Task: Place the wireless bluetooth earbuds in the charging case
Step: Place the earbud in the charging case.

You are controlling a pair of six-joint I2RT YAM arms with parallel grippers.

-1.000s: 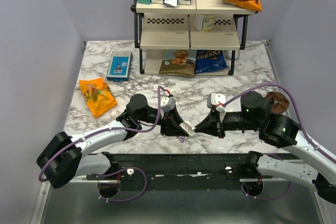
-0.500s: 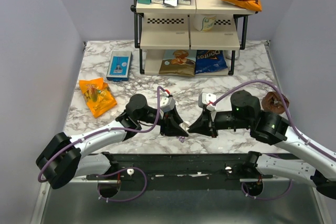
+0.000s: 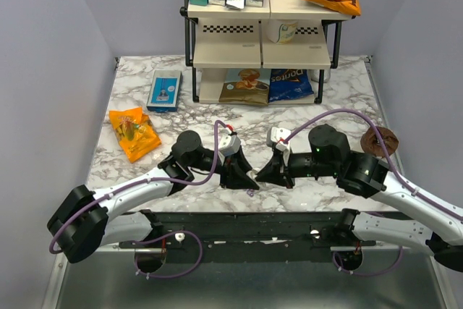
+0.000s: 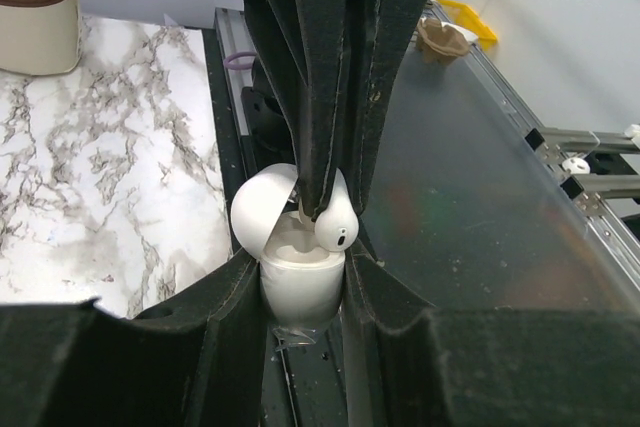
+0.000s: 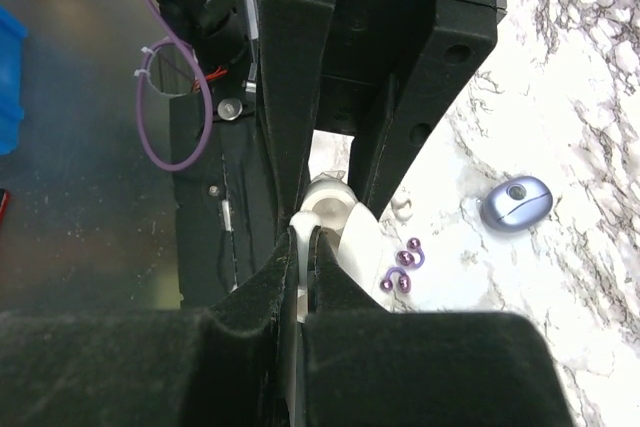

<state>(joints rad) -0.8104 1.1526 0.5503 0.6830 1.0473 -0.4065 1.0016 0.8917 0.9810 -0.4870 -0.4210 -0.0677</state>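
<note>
Table [image 3: 333,92]: white marble top with grey veins, dark metal rail along the near edge.
Rack [image 3: 189,48]: black wire frame with cream shelves, holding boxes and crinkled snack bags, at the far side.
Left arm [image 3: 137,189]: lies low, reaching from the near left corner inward, wrist turned right, purple cable looped over it.
Right arm [image 3: 391,186]: mirrors it from the near right, elbow raised, wrist turned left; the two wrists meet nose to nose at table centre, near edge.
Snack bag [image 3: 134,133]: orange, glossy, flat on the marble at left.
Left gripper [image 3: 244,173]: matte black fingers closed on the body of the charging case, one on each side.
Right gripper [image 3: 266,173]: black fingers pinched narrow on the earbud, tips right at the case mouth.
Charging case [image 4: 300,277]: white, smooth, rounded cup held upright between the arms, domed lid [image 4: 260,212] hinged back to the left.
Lavender-blue pod [image 5: 515,204]: glossy oval with a dark hole, lying on the marble apart from the grippers.
Earbud [image 4: 338,227]: white, glossy, egg-shaped with one dark dot, at the case's open rim; seated or not, cannot tell.
Purple rings [image 5: 405,269]: tiny loops on the marble just beside the case.
</note>
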